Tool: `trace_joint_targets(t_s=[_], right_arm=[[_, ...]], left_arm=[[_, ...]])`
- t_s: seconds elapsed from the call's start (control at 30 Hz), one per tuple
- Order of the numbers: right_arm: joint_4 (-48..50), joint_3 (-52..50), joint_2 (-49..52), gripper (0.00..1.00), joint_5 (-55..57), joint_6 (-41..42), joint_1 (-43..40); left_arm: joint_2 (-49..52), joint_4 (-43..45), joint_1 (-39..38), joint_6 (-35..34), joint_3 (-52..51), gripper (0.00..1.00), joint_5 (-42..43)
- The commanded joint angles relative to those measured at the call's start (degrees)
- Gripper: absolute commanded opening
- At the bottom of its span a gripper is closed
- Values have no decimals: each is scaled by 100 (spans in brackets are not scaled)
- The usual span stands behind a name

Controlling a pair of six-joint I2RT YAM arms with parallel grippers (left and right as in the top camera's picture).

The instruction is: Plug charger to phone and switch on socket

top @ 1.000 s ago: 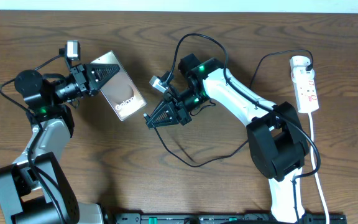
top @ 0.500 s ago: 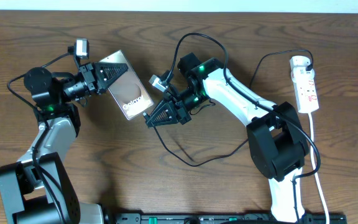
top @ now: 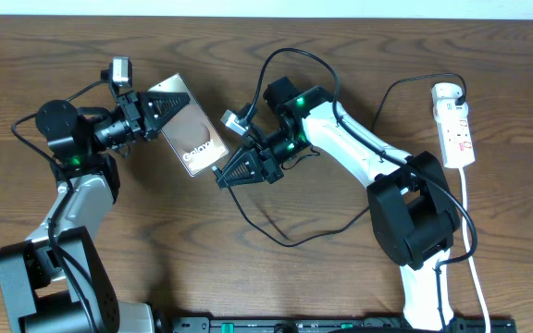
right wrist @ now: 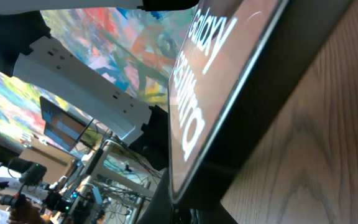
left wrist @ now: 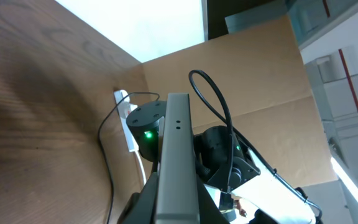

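Observation:
My left gripper [top: 158, 113] is shut on the phone [top: 191, 135], a dark slab with white "Galaxy" lettering, and holds it tilted above the table. In the left wrist view I see the phone's thin edge [left wrist: 178, 155] between my fingers. My right gripper [top: 224, 177] is shut on the charger's small plug tip, right at the phone's lower end. The thin black cable [top: 285, 240] trails from it across the table. In the right wrist view the phone [right wrist: 211, 81] fills the frame just above my fingertips [right wrist: 188, 211], and the tip itself is hidden. The white socket [top: 454, 125] lies at the far right.
The socket's thick white cord [top: 470, 231] runs down the right edge. The black cable [top: 296, 55] passes under my right arm and reaches the socket's top end [top: 458, 90]. The socket also shows in the left wrist view [left wrist: 128, 121]. A black rail [top: 340, 324] lies along the table's front edge.
My left arm has carried the phone to the right, toward my right gripper, so its lower end now meets the right fingertips. The right arm has barely moved.

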Motion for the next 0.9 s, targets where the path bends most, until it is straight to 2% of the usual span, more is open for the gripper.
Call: trace_joint_targets(t_s=[0.0,0.87], right_arm=[[17,-20,-66,1,-87,87,48],[66,-20,-66,1,20,197,50]], left_arm=[[-83,55,-2,116,120,7,111],[-83,33,-9,188,109,7,63]])
